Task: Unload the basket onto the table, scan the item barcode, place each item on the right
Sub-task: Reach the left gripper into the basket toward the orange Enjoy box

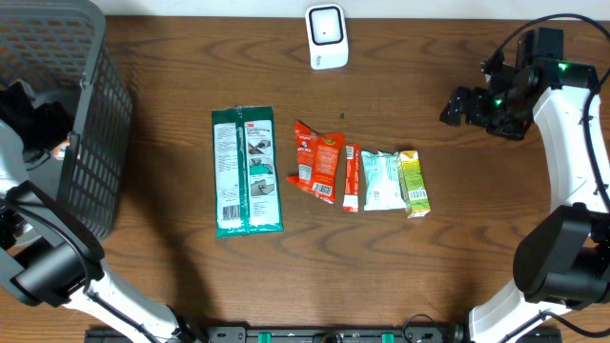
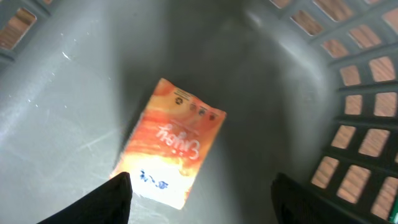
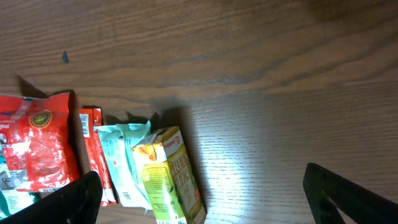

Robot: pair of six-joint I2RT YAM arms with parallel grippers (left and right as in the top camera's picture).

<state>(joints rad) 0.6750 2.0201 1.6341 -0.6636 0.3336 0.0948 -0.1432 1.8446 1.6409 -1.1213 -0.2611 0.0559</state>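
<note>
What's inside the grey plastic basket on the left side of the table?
One orange packet lies flat on the floor of the basket. Its underside and the floor outside the wrist camera's view are hidden.

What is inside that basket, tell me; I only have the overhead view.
Observer: An orange packet lies flat on the basket floor.
Operator: Report the left gripper.
Observer: The left gripper hangs over the packet, fingers apart, gripping nothing.
Operator: Now the right one.
Observer: The right gripper is open and empty, looking down at the yellow-green carton on the table.
</note>
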